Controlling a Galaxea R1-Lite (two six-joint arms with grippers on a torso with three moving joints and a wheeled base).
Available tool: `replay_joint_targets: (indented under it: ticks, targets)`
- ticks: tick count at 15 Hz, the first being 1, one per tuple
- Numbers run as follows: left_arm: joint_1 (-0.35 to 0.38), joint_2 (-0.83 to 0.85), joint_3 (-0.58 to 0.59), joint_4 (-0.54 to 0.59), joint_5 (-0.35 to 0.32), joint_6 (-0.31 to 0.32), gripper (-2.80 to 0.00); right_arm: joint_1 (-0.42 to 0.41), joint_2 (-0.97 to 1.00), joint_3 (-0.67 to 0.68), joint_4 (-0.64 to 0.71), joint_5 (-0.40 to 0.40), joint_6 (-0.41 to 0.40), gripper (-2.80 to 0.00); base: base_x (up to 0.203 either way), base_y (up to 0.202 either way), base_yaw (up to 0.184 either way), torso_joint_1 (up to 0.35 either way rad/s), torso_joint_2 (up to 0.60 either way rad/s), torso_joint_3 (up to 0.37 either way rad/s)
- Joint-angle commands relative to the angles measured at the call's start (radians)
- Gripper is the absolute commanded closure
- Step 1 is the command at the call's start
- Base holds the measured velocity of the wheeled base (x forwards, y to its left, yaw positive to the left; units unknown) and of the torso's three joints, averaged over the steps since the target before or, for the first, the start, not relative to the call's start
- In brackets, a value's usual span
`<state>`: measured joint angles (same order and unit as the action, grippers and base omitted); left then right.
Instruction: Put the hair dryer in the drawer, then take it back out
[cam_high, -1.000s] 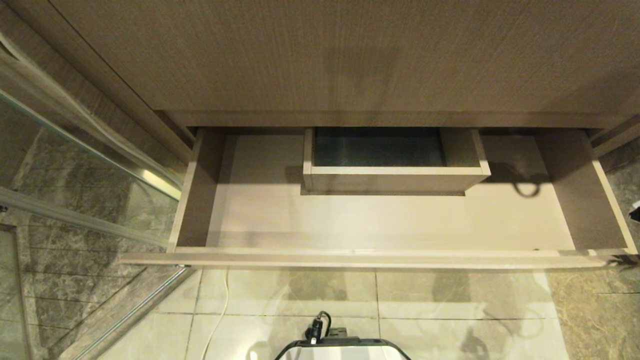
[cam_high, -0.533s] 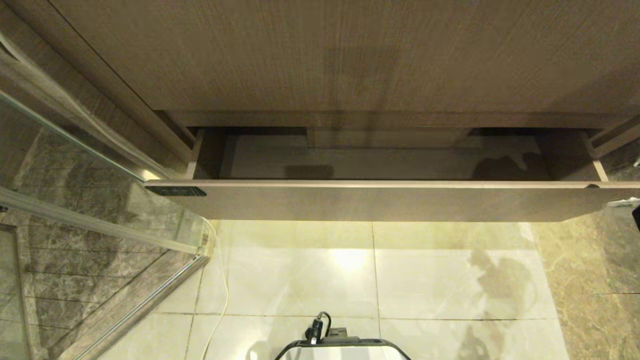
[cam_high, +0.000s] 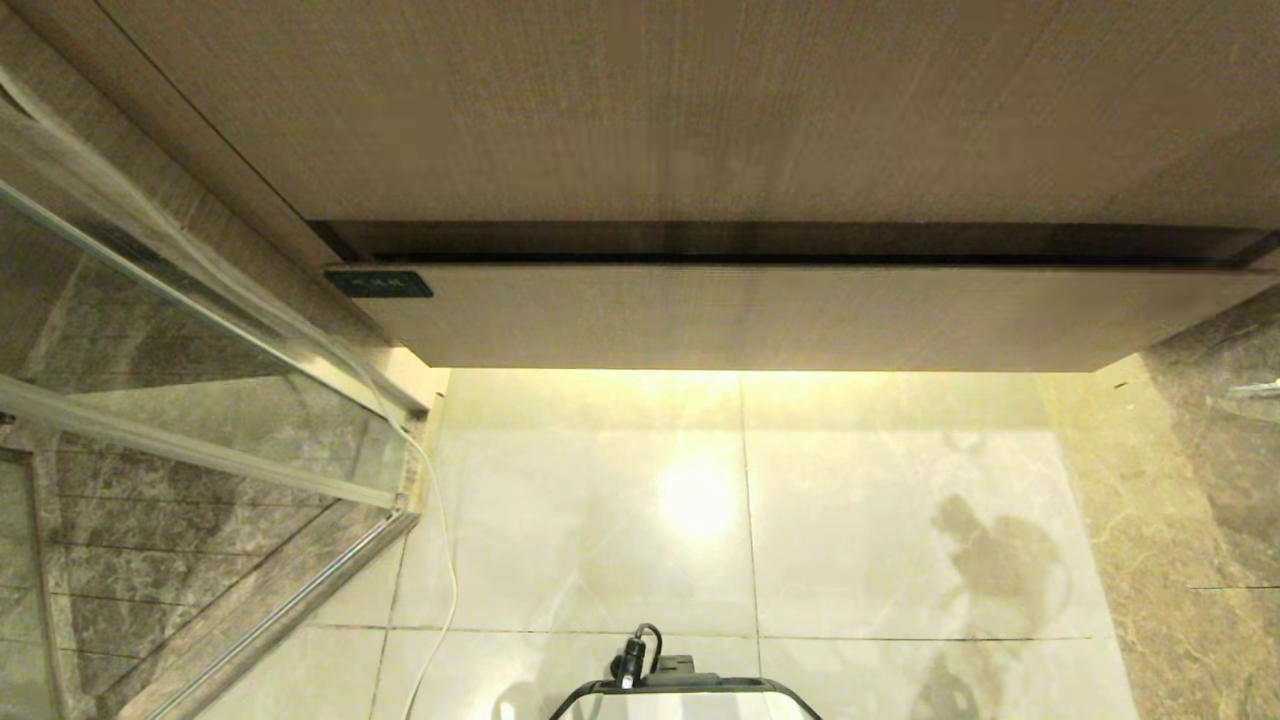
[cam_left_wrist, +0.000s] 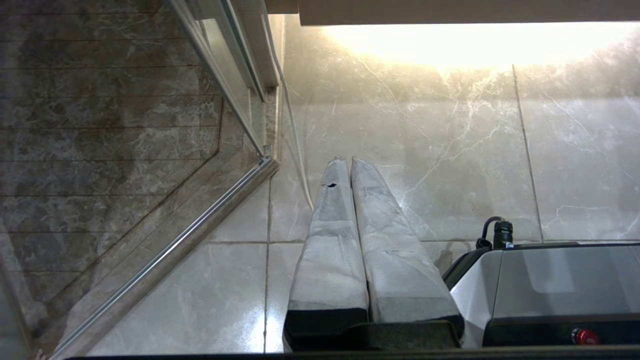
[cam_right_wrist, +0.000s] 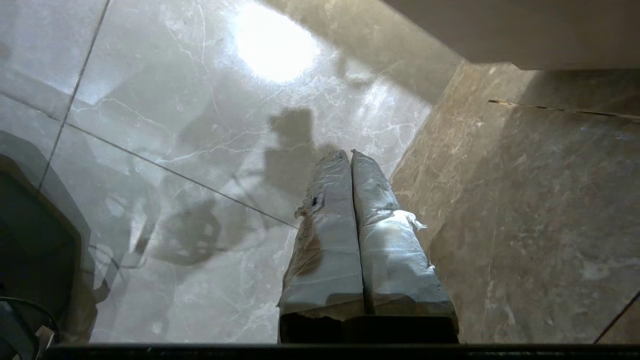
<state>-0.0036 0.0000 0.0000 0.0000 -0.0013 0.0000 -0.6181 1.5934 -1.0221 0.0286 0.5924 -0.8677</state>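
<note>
**Operator:** Hair dryer, the small white one, is nowhere on my screens. I see one wide light-wood drawer (cam_high: 760, 315) with a handleless front, pushed nearly shut under the taller wood panel (cam_high: 700, 110), and one small black label (cam_high: 378, 285) at its left end. If the dryer is in there, I can't confirm it.

**Second:** Grippers?

**Operator:** Two, both clenched on nothing. My left gripper (cam_left_wrist: 346, 161) hangs over the pale marble floor tiles (cam_high: 600, 520) beside the glass shower partition (cam_high: 200, 330). My right gripper (cam_right_wrist: 346, 152) hangs over the floor near the drawer's right end, at the far right edge of the head view.

**Second:** Risks?

**Operator:** No handle, so I judge reopening means hooking an edge or pressing the front; padded fingers could slip off the plain wood. Reaching from the right, I might clip the darker stone wall (cam_right_wrist: 525, 200). One thin white cable (cam_high: 440, 560) runs down the floor by the glass; the base could snag it.
</note>
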Motion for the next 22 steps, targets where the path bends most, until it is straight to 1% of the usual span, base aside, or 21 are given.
replay_joint_targets:
  ticks: [1, 6, 8, 10, 11, 12, 14, 17, 18, 20, 22]
  targets:
    - [0.001, 0.0, 0.001, 0.0, 0.0, 0.0, 0.0, 0.0, -0.064, 0.031, 0.001, 0.002, -0.004, 0.0, 0.0, 0.0, 0.0, 0.0, 0.0, 0.0]
    - [0.001, 0.0, 0.0, 0.0, 0.0, 0.0, 0.0, 0.002, -0.182, 0.093, 0.02, 0.0, 0.017, 0.0, 0.0, 0.0, 0.0, 0.0, 0.0, 0.0]
    - [0.002, 0.0, 0.002, 0.0, 0.0, 0.0, 0.0, 0.004, -0.265, 0.12, 0.028, -0.003, 0.067, 0.0, 0.0, 0.0, 0.0, 0.0, 0.0, 0.0]
    - [0.001, 0.0, 0.0, 0.0, 0.0, 0.0, 0.0, 0.03, -0.361, 0.153, 0.034, -0.016, 0.165, 0.0, 0.0, 0.0, 0.0, 0.0, 0.0, 0.0]
    - [0.001, 0.0, 0.0, 0.0, -0.002, 0.0, 0.0, 0.06, -0.423, 0.181, 0.036, -0.045, 0.222, 0.0, 0.0, 0.0, 0.0, 0.0, 0.0, 0.0]
    - [0.002, 0.0, 0.002, 0.0, 0.0, 0.0, 0.0, 0.101, -0.484, 0.217, 0.036, -0.092, 0.279, 0.0, 0.0, 0.0, 0.0, 0.0, 0.0, 0.0]
    - [0.001, 0.0, 0.001, 0.0, 0.0, 0.0, 0.0, 0.203, -0.62, 0.298, 0.034, -0.181, 0.39, 0.0, 0.0, 0.0, 0.0, 0.0, 0.0, 0.0]
    - [0.001, 0.0, 0.001, 0.0, 0.0, 0.0, 0.0, 0.399, -0.882, 0.461, 0.036, -0.291, 0.541, 0.0, 0.0, 0.0, 0.0, 0.0, 0.0, 0.0]
    - [0.001, 0.0, 0.002, 0.0, 0.0, 0.0, 0.0, 0.446, -0.971, 0.527, 0.037, -0.321, 0.572, 0.0, 0.0, 0.0, 0.0, 0.0, 0.0, 0.0]
    - [0.002, 0.0, 0.0, 0.0, 0.0, 0.0, 0.0, 0.504, -1.158, 0.671, 0.037, -0.365, 0.615, 0.0, 0.0, 0.0, 0.0, 0.0, 0.0, 0.0]
    - [0.001, 0.0, 0.002, 0.0, 0.0, 0.0, 0.0, 0.578, -1.338, 0.784, 0.047, -0.404, 0.666, 0.0, 0.0, 0.0, 0.0, 0.0, 0.0, 0.0]
